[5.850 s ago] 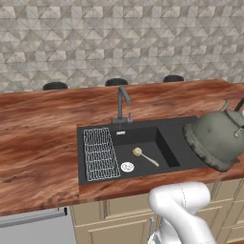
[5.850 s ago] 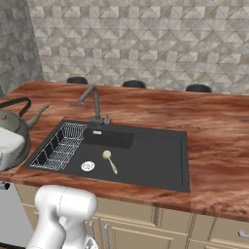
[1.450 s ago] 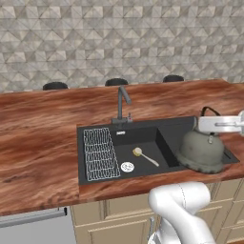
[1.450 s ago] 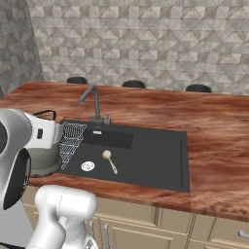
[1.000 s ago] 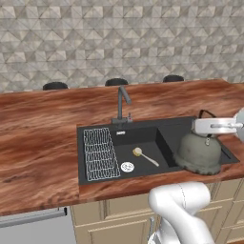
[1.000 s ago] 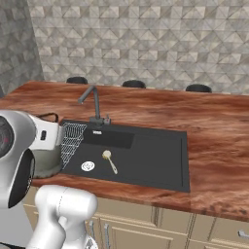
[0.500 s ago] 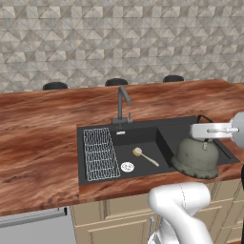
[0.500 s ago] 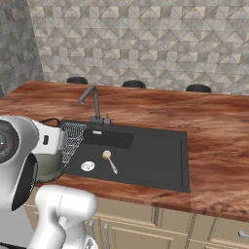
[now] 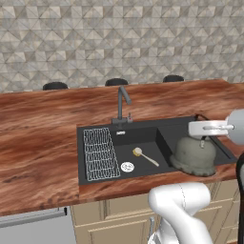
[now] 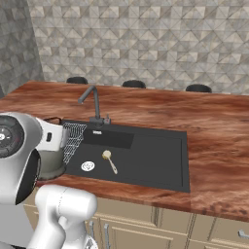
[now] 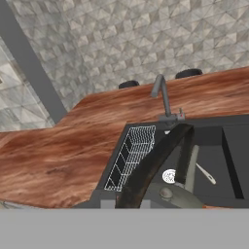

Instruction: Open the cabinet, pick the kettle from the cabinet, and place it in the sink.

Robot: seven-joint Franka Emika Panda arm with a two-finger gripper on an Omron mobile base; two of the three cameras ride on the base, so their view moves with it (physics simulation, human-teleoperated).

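Observation:
The kettle (image 9: pixel 194 155), squat and dull grey, hangs at the front of the black sink (image 9: pixel 143 135), its base overlapping the front rim. My gripper (image 9: pixel 194 129) is shut on its dark arched handle (image 11: pixel 155 165), which crosses the bottom of the hand view above the lid (image 11: pixel 179 196). In the right base view the kettle (image 10: pixel 51 164) peeks out beside my arm at the sink's (image 10: pixel 160 177) near left corner. I cannot tell whether the kettle touches the basin. The cabinet is out of view.
A wire rack (image 9: pixel 100 153) fills the sink's left side, with a small wooden-handled tool (image 9: pixel 144 156) and the drain (image 9: pixel 127 166) on the basin floor. The dark faucet (image 9: pixel 121 102) stands behind the basin. Wood counter (image 9: pixel 38 138) surrounds it, under a tiled wall.
The kettle, still in my gripper, has come down and forward, to the sink's front edge.

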